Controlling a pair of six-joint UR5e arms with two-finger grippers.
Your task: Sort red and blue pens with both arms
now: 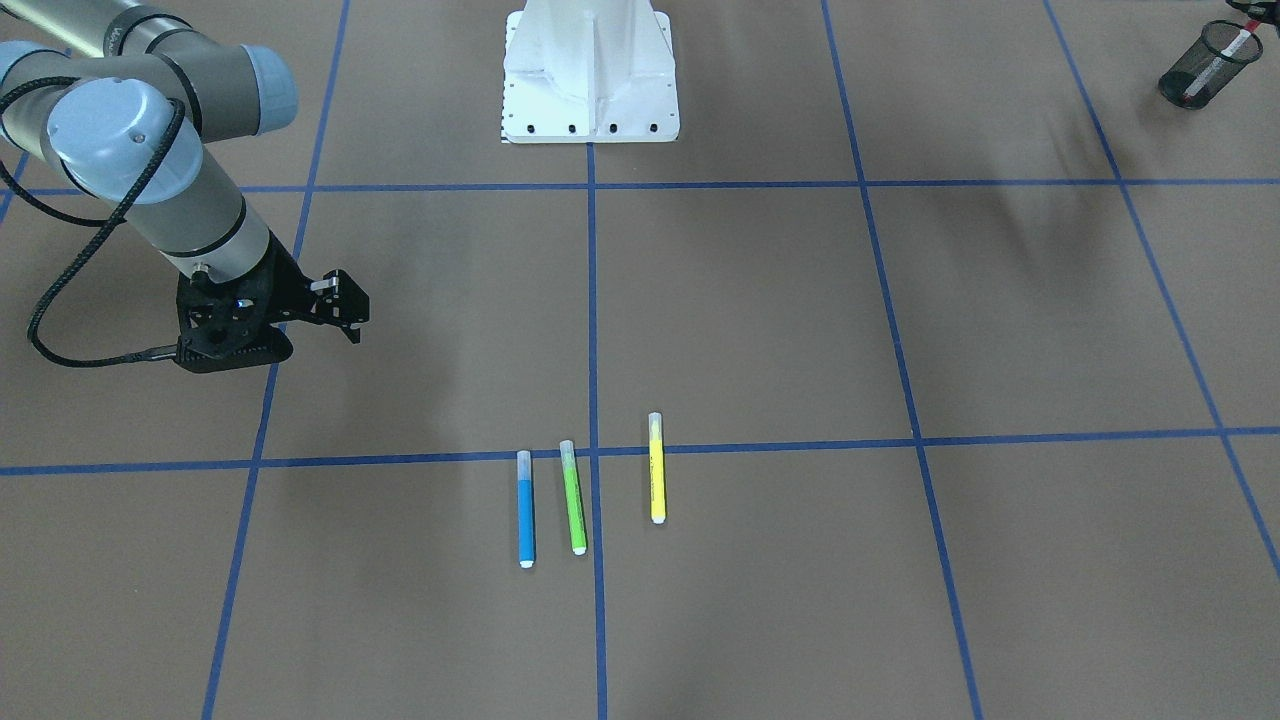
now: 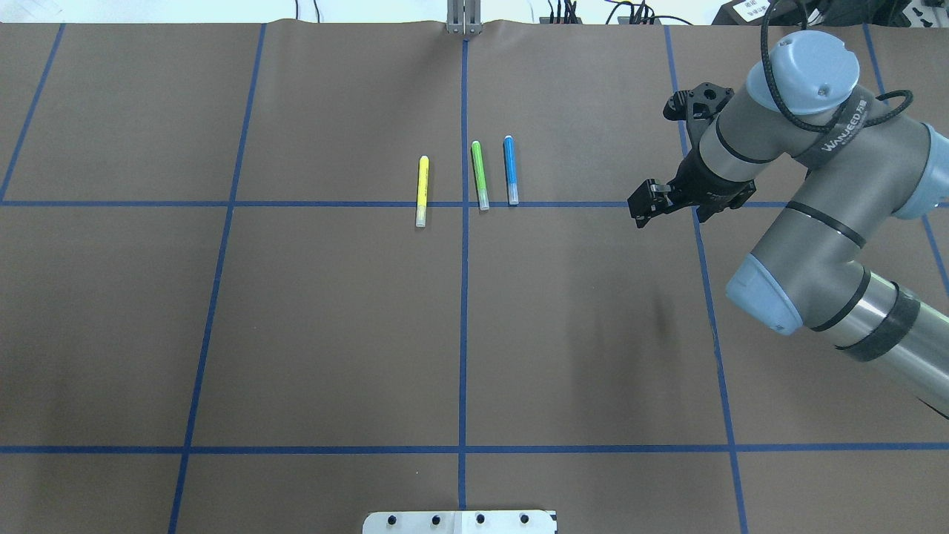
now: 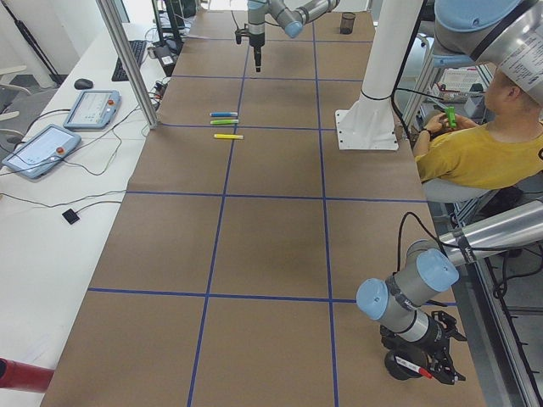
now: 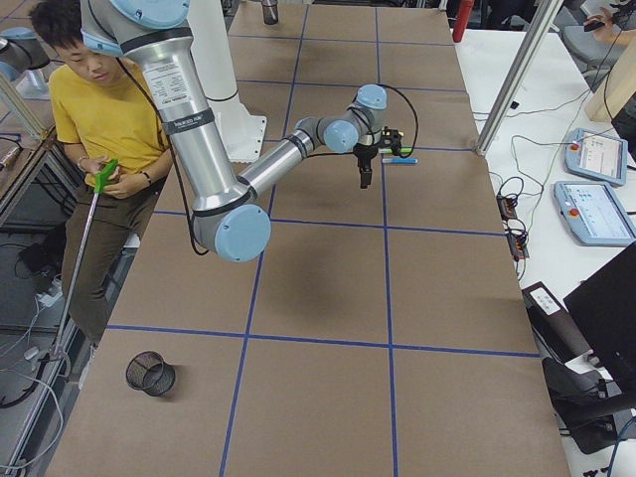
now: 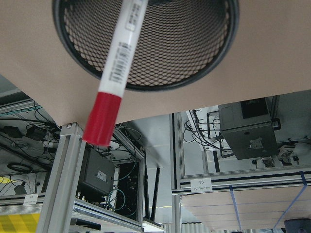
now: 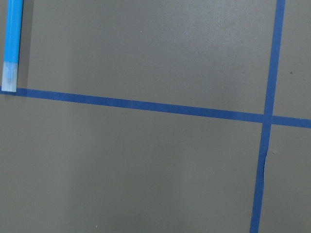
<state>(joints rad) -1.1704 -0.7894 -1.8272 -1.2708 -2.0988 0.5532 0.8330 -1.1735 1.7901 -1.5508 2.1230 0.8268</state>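
The blue pen (image 1: 525, 510) lies flat on the brown table beside two other markers, and its clear-capped end shows at the top left of the right wrist view (image 6: 10, 46). My right gripper (image 2: 643, 210) hovers open and empty above the table, off to the side of the blue pen (image 2: 510, 169). The red pen (image 5: 114, 63), white-barrelled with a red cap, slants into a black mesh cup (image 5: 146, 85). This cup (image 1: 1205, 65) stands at the table's corner under my left gripper (image 1: 1250, 8), which is open and empty.
A green marker (image 2: 480, 174) and a yellow marker (image 2: 422, 189) lie parallel to the blue pen. The white robot base (image 1: 590, 75) stands at the table's edge. A seated person (image 3: 475, 144) is beside the base. Blue tape lines cross the brown table (image 2: 334, 319).
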